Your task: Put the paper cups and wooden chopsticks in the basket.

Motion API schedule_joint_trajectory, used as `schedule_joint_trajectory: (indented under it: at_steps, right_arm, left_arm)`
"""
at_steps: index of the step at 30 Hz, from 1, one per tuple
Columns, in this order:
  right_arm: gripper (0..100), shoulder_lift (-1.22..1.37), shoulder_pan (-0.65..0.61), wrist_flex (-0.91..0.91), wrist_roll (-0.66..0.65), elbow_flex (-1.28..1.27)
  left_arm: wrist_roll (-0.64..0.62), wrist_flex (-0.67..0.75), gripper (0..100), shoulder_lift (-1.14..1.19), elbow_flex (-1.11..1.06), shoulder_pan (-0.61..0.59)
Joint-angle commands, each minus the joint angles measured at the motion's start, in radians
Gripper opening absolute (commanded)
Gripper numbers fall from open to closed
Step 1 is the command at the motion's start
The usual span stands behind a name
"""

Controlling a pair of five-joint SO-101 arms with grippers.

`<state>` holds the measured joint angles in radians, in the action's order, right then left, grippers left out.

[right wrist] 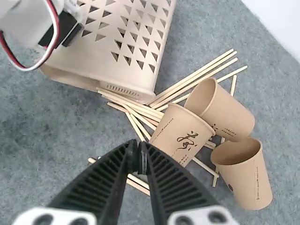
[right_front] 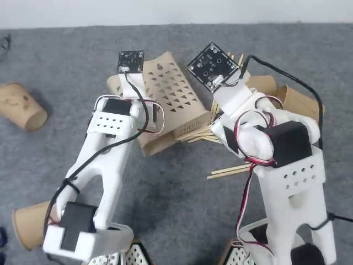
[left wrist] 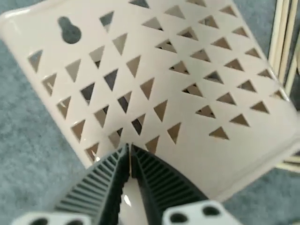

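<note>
Hovering over the tipped beige basket, upper centre of the high view, the left gripper is sitting with jaws pressed together, empty. The right gripper is closed too, hanging above three tan paper cups lying on their sides among scattered wooden chopsticks. My worry: cups rolling off at a nudge, thin sticks slipping flat against the grey carpet, the basket sliding.
</note>
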<state>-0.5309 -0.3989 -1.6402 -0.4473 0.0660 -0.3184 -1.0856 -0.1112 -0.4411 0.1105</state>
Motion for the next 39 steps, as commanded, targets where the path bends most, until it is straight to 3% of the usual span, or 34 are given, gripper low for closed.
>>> schedule_joint_trajectory:
  at_steps: [1,6,12,19,24,27,31,39]
  right_arm:
    - [0.7,-0.027,0.016,0.012,-0.02,0.005]
    - [0.7,-0.025,0.039,0.015,-0.02,0.005]
    - [0.7,-0.025,0.047,0.007,-0.015,0.005]
    - [0.7,-0.027,0.048,-0.03,-0.015,0.003]
    - [0.7,-0.027,0.048,-0.03,-0.018,0.003]
    - [0.7,-0.027,0.048,-0.03,-0.017,0.003]
    - [0.7,-0.027,0.048,-0.03,-0.02,0.003]
    - [0.7,-0.027,0.048,-0.028,-0.02,0.003]
  left_arm:
    - [0.043,-0.081,1,-0.127,0.022,0.023]
    - [0.074,-0.198,1,-0.272,0.025,0.028]
    - [0.074,-0.19,1,-0.408,-0.012,0.054]
    - [-0.017,0.098,1,-0.413,-0.231,0.092]
    - [-0.235,0.267,1,-0.408,-0.346,0.141]
    - [-0.239,0.391,1,-0.414,-0.417,0.15]
    - [-0.264,0.405,1,-0.416,-0.464,0.261]
    - [-0.262,0.405,1,-0.41,-0.498,0.264]
